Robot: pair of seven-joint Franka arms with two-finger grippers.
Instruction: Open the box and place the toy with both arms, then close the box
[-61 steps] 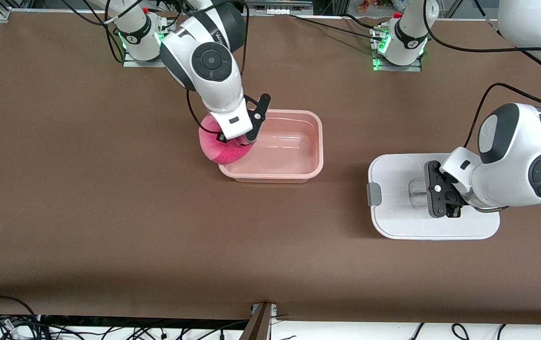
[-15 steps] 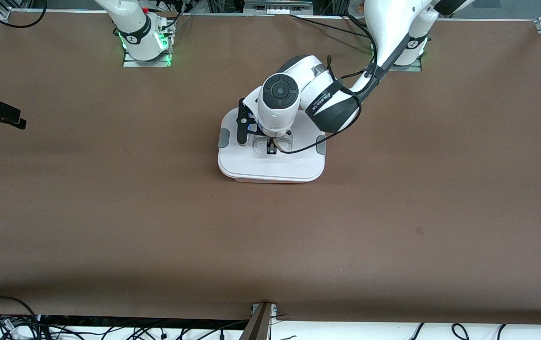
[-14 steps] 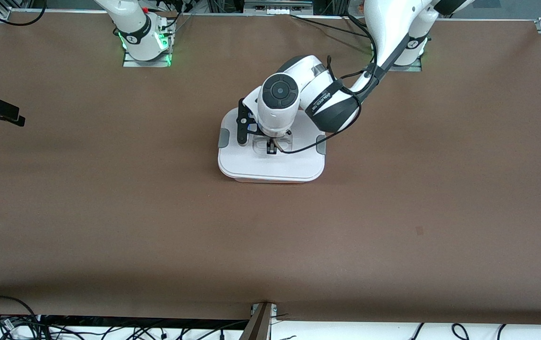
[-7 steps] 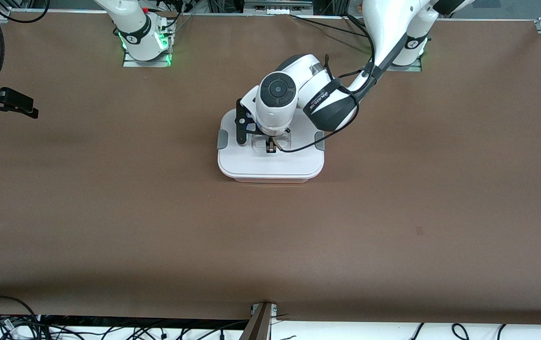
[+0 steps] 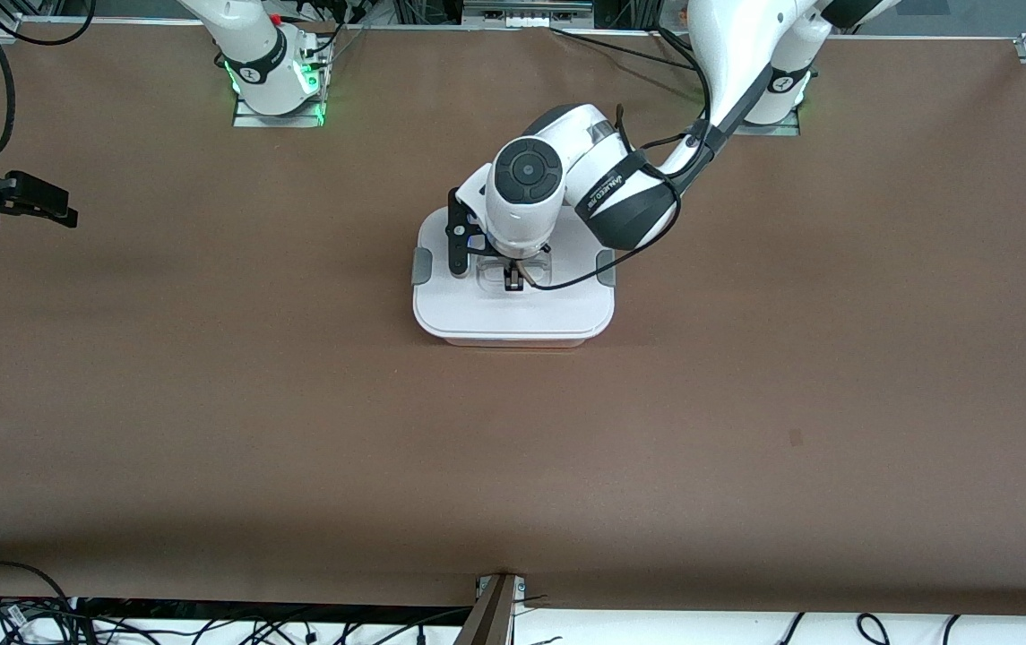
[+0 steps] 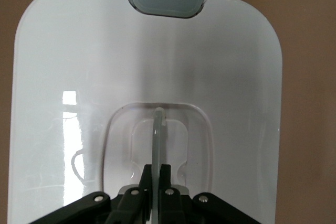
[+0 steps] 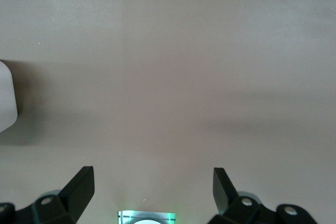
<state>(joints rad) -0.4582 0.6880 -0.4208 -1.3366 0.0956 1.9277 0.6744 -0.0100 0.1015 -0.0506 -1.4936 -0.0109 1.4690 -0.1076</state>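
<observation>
Jaws of left gripper [image 6: 156,182] pinched on lid [image 5: 513,309] handle [image 6: 157,129] — right gripper [image 7: 153,187] spread, over bare table [image 5: 208,403] edge.

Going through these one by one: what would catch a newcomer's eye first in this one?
The white lid sitting on the box in the middle of the brown table, with the left gripper right on top of it, jaws shut on the lid's clear handle. The right gripper waits with open jaws over the right arm's end of the table.
</observation>
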